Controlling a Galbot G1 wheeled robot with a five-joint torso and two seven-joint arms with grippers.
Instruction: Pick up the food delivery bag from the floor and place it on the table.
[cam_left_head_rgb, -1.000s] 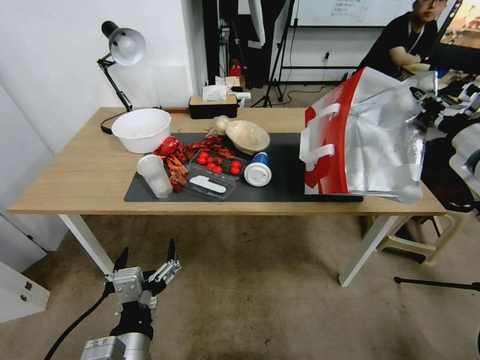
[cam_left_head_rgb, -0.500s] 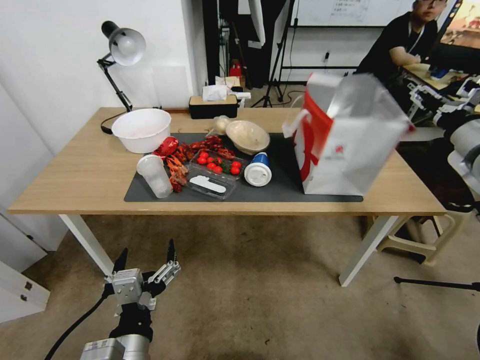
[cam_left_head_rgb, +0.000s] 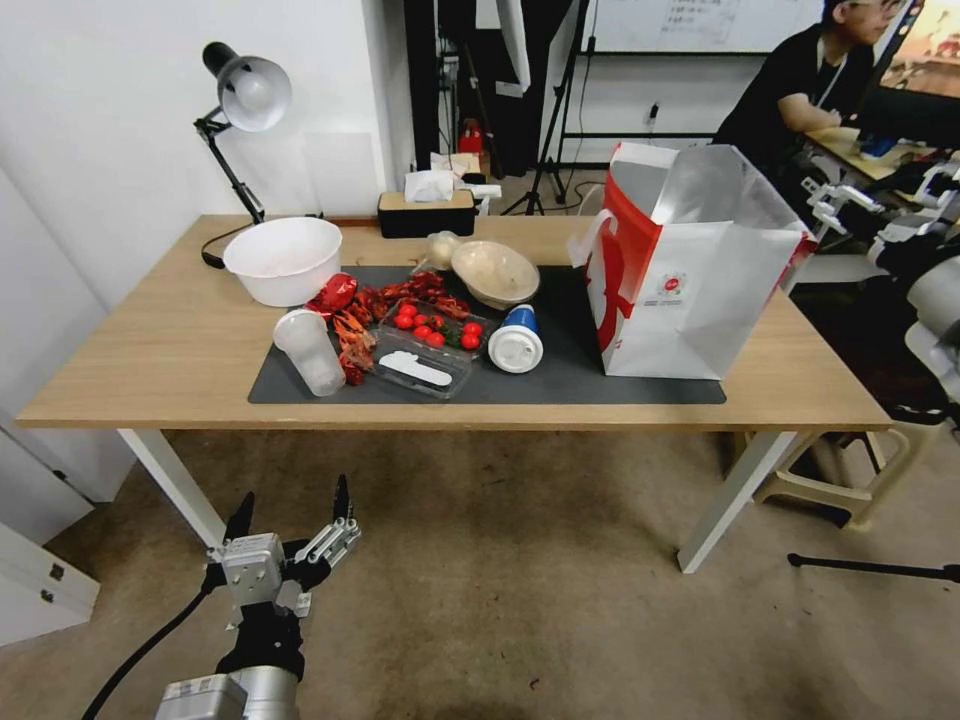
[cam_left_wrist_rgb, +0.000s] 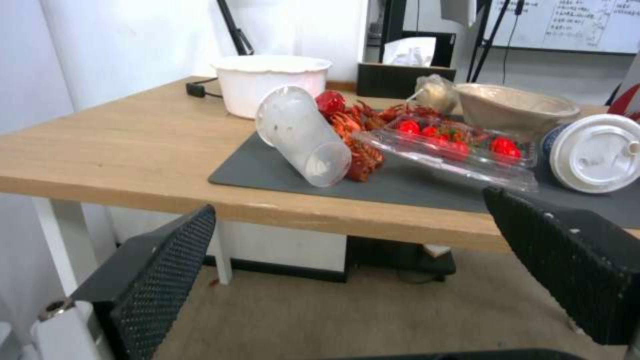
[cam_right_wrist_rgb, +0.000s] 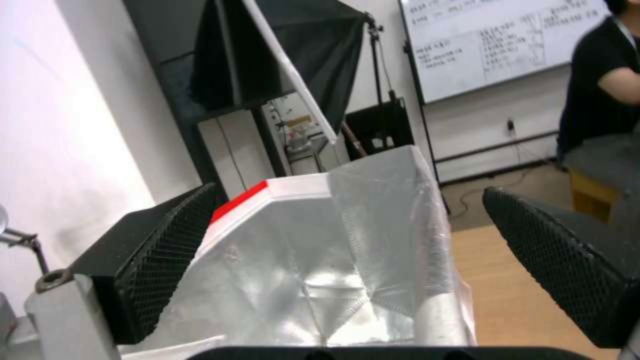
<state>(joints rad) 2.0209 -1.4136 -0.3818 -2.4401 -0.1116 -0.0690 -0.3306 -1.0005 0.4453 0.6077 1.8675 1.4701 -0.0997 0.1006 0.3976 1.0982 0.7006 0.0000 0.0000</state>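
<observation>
The right end effector (cam_right_wrist_rgb: 347, 280) was open, its two black mesh-faced fingers (cam_right_wrist_rgb: 160, 250) spread wide with nothing between them. It hung just beside and above the open mouth of the food delivery bag (cam_left_head_rgb: 690, 270), off the bag's right side; in the right wrist view the silver foil lining sat directly ahead between the spread fingers, apart from both. The bag stood upright on the right half of the table (cam_left_head_rgb: 160, 350), its base partly on the dark grey mat (cam_left_head_rgb: 560, 385), red side panel facing the middle of the table, tall axis vertical. By my judgement the placing was done and the right arm, the nearer one, needed only to draw clear without catching the rim. The left end effector (cam_left_head_rgb: 292, 515) was open too, parked low over the floor (cam_left_head_rgb: 520, 580) in front of the table's left side, well apart from the bag.
</observation>
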